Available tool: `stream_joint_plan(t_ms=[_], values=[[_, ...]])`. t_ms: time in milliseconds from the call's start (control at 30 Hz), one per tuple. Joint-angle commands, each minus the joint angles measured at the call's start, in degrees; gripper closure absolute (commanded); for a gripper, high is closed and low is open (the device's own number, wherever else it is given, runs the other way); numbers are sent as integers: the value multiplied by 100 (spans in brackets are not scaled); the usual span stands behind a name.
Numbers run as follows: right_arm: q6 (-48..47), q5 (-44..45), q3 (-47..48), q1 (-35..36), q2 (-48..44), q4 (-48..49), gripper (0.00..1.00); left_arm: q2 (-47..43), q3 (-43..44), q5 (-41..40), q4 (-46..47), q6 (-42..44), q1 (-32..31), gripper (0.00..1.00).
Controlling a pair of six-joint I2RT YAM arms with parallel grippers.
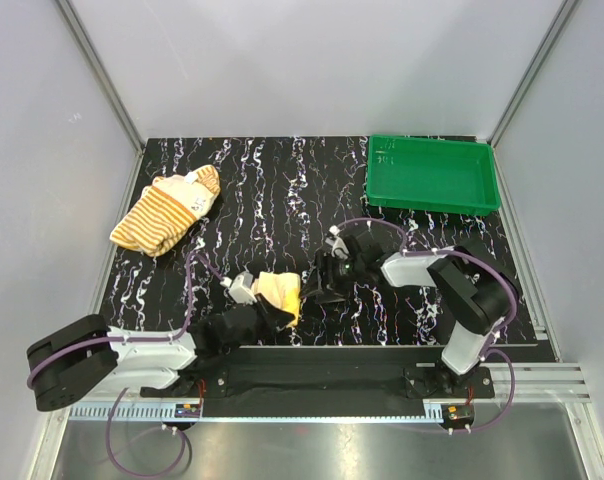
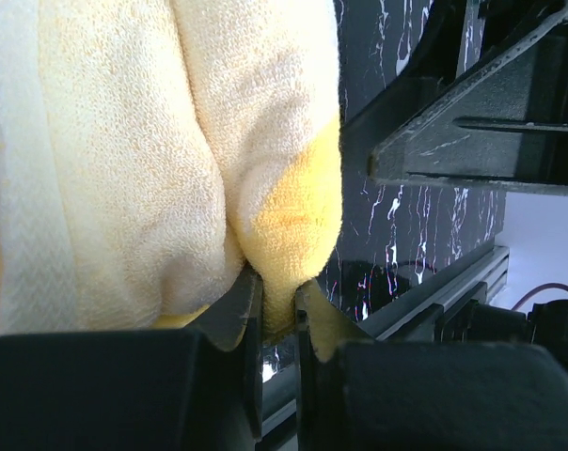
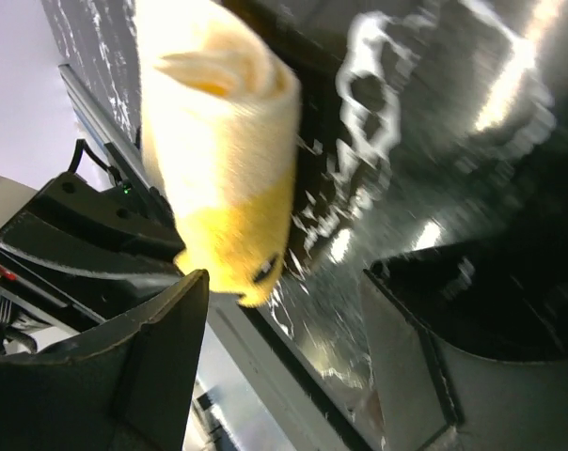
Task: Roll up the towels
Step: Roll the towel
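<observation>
The plain yellow towel (image 1: 280,293) lies rolled up near the table's front edge. My left gripper (image 1: 275,312) is shut on its near end; in the left wrist view the fingers (image 2: 242,315) pinch a fold of the yellow towel (image 2: 181,160). My right gripper (image 1: 320,290) is open and empty just right of the roll; its wrist view shows the rolled yellow towel (image 3: 223,150) ahead of the left finger (image 3: 143,366). The striped towel (image 1: 167,212) lies bunched at the far left.
A green plastic tray (image 1: 432,173) stands at the back right. The table top is black with white marbling (image 1: 282,190). A metal rail (image 1: 382,380) runs along the front edge. Grey walls enclose the sides and back.
</observation>
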Motion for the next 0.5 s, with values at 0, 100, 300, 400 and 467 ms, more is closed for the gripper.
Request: stream_joint_plan(t_ms=[0, 100, 300, 400, 467], values=[[-202, 192, 226, 225, 232, 595, 29, 171, -146, 243, 450, -98, 94, 100], [-246, 184, 226, 330, 337, 824, 29, 277, -199, 357, 634, -116, 164, 100], [-334, 210, 331, 445, 583, 913, 42, 558, -278, 577, 1021, -124, 278, 100], [-308, 157, 367, 506, 715, 1088, 52, 655, -278, 673, 1153, -63, 314, 100], [-307, 157, 437, 541, 803, 1106, 62, 734, -252, 752, 1162, -10, 357, 100]])
